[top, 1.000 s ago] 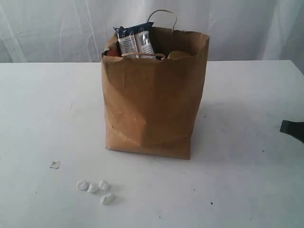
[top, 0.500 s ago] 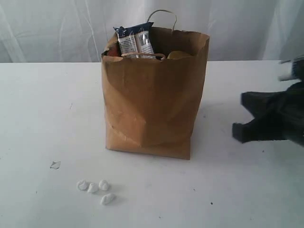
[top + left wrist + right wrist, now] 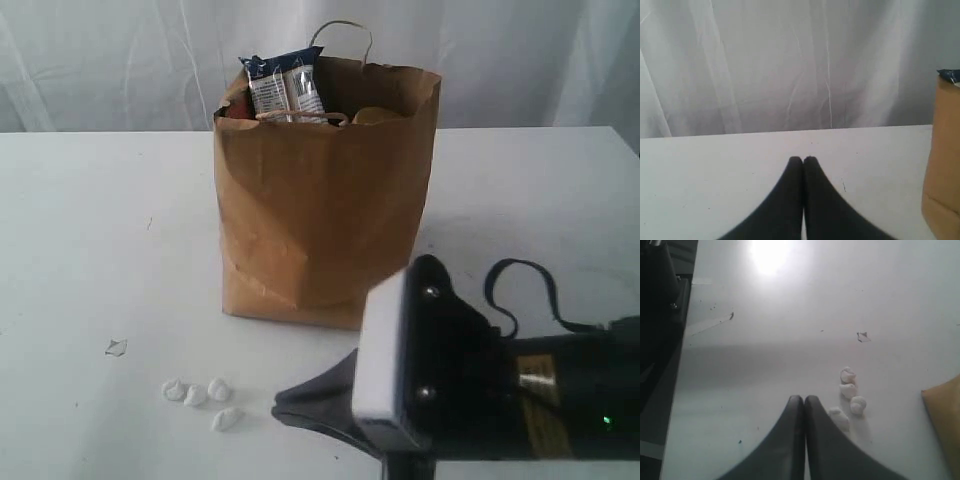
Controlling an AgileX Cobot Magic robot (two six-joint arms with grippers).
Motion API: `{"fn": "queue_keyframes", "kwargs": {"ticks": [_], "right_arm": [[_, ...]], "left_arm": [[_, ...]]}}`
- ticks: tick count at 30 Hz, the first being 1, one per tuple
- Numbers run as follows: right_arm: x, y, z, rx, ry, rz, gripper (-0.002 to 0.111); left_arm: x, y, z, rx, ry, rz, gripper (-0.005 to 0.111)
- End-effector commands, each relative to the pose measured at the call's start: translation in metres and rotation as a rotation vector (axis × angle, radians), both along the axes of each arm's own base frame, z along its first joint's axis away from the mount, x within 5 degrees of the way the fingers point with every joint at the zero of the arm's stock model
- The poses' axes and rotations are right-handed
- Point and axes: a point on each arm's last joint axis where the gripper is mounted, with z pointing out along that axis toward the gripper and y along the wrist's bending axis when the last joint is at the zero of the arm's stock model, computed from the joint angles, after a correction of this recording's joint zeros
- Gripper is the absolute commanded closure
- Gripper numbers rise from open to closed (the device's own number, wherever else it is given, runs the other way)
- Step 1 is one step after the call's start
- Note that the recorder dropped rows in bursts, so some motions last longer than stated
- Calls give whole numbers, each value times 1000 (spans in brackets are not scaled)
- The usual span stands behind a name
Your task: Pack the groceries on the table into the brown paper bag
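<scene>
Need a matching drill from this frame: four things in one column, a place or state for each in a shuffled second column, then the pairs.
Column 1
1. packet
2. white lumps
3. right gripper
4. bag

Column 2
A. lying loose on the table, apart from the bag
B. standing upright on the table
C. sticking out of the bag's open top
D. shut, tip close to the white lumps

Pairs: 1-C, 2-A, 3-D, 4-B
</scene>
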Motion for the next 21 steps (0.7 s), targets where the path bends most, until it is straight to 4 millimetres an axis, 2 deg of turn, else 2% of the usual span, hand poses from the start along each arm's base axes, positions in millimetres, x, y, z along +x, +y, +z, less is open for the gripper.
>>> {"fn": "queue_keyframes", "kwargs": {"ticks": [1, 3, 7, 9, 14, 17, 21], "right_arm": [[12, 19, 9, 11, -9, 26, 108], [17, 24, 14, 20, -20, 26, 108], [21, 29, 26, 56, -41, 30, 108], [20, 30, 34, 91, -46, 42, 108], [7, 27, 59, 210, -5, 97, 108], [3, 22, 68, 232, -19, 77, 108], [12, 16, 69, 173, -107, -30, 108]], "left_arm": [[3, -1, -23, -23, -8, -12, 107], [4, -1, -38, -30, 37, -12, 107], [3, -2, -56, -242, 150, -6, 107], [2, -2, -62, -229, 212, -5, 107], [-8, -4, -90, -183, 545, 1, 107], [-7, -4, -89, -281, 528, 23, 107], [-4, -4, -83, -289, 457, 19, 107]]}}
